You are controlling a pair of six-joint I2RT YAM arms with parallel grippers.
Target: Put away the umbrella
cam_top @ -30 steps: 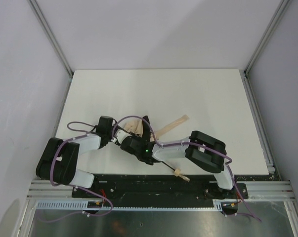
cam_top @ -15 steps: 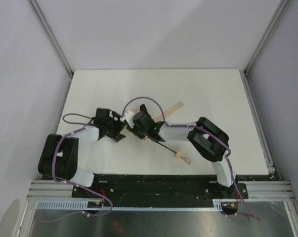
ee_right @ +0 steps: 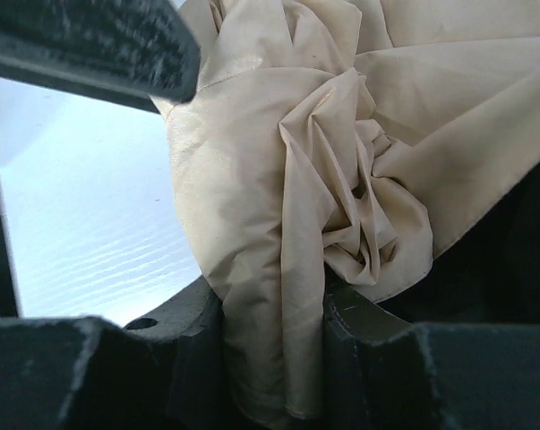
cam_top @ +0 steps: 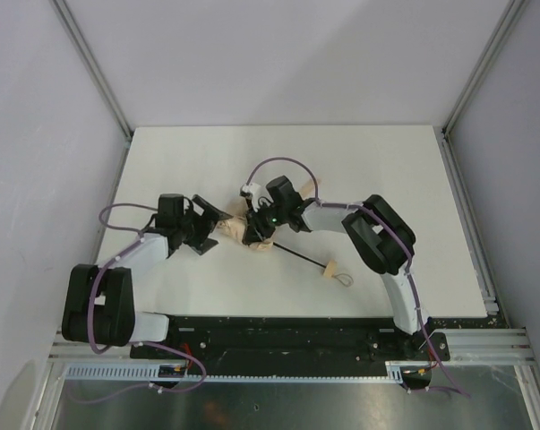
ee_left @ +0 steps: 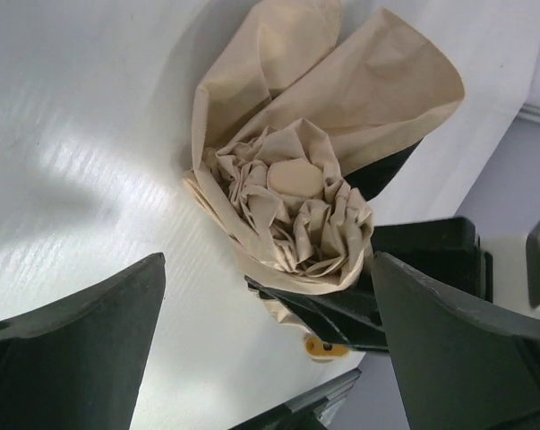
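Note:
The umbrella lies mid-table, its tan-beige canopy bunched up. Its thin black shaft runs down to the right and ends in a pale knob handle with a loop strap. My right gripper is shut on a fold of the canopy, which is pinched between its fingers. My left gripper stands wide open just left of the canopy, not touching it. In the left wrist view the crumpled canopy sits beyond the spread fingers, with the right gripper's black fingers under it.
The white table is bounded by grey walls with metal rails at the left and right. A black base rail runs along the near edge. A purple cable arcs over the right wrist.
The left gripper opened, let go of the canopy and drew back to the left. The right arm carried the umbrella away from the near edge toward the table's middle.

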